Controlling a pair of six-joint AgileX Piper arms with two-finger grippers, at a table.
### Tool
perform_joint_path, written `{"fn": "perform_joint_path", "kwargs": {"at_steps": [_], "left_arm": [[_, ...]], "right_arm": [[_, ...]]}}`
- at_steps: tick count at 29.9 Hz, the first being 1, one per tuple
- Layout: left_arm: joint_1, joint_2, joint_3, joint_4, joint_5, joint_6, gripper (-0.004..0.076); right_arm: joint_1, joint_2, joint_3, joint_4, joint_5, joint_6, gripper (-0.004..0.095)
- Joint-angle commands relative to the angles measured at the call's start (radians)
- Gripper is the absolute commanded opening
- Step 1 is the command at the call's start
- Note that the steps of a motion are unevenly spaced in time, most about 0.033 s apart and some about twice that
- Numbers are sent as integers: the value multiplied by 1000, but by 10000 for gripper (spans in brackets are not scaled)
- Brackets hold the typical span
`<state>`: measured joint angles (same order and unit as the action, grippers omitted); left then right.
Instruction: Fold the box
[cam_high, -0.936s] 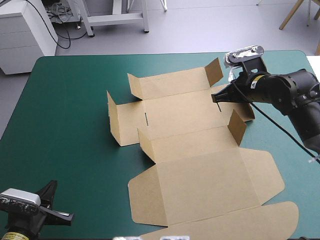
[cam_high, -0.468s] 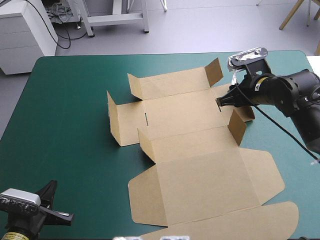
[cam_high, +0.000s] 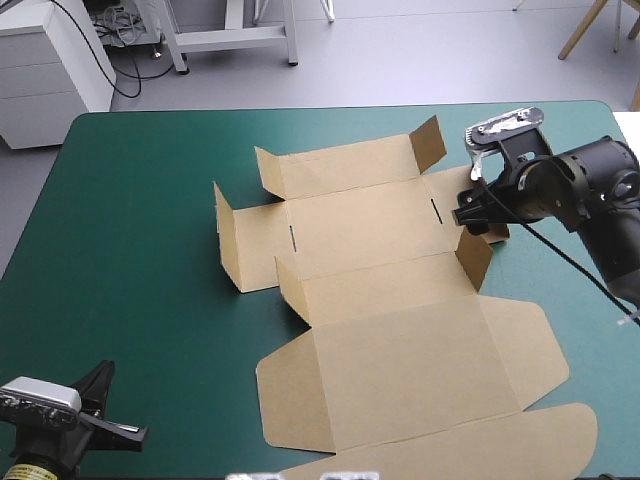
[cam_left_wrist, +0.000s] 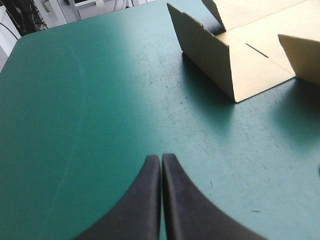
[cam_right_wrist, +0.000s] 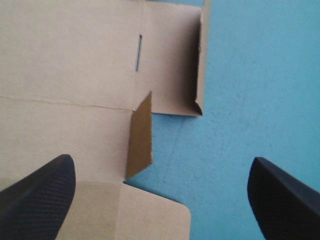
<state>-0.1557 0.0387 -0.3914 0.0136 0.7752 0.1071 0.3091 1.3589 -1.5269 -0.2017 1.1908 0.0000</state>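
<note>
The brown box (cam_high: 380, 300) lies spread on the teal-green cover, its lid panel toward the near edge and several small flaps standing up. My right gripper (cam_high: 466, 214) hovers over the box's right end, next to a raised corner flap (cam_high: 475, 255), its fingers open and holding nothing. In the right wrist view the right gripper (cam_right_wrist: 161, 161) has its fingers far apart, with that flap (cam_right_wrist: 140, 135) and a slot (cam_right_wrist: 138, 52) ahead. My left gripper (cam_high: 138, 433) rests at the near left corner, shut; in the left wrist view the left gripper (cam_left_wrist: 161, 158) points at the bare cover, with the box's upright left wall (cam_left_wrist: 207, 55) off to the upper right.
The box's rounded lid flap (cam_high: 480, 445) reaches the table's near edge. The table's right edge (cam_high: 625, 140) runs close behind my right arm. A white cabinet (cam_high: 50, 70) stands beyond the far left corner.
My right gripper has opened from shut and drawn back to the right, from the middle panel's edge to the right end flap. The left arm and the box have not moved.
</note>
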Motion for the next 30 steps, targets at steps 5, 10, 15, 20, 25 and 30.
{"fn": "perform_joint_path", "kwargs": {"at_steps": [5, 10, 15, 20, 25, 30], "left_arm": [[0, 16, -25, -1, -75, -9, -10], [0, 16, -25, -1, -75, -9, -10], [0, 16, -25, -1, -75, -9, -10], [0, 16, -25, -1, -75, -9, -10], [0, 16, -25, -1, -75, -9, -10], [0, 16, -25, -1, -75, -9, -10]], "right_arm": [[-2, 81, -32, -66, -4, 0, 859], [-2, 176, -28, -52, -7, 9, 860], [-2, 253, -28, -51, -3, 9, 858], [-6, 302, -28, -25, -3, 10, 858], [-29, 336, -28, 26, -5, 0, 854], [-97, 352, -26, 130, -5, -45, 846]]}}
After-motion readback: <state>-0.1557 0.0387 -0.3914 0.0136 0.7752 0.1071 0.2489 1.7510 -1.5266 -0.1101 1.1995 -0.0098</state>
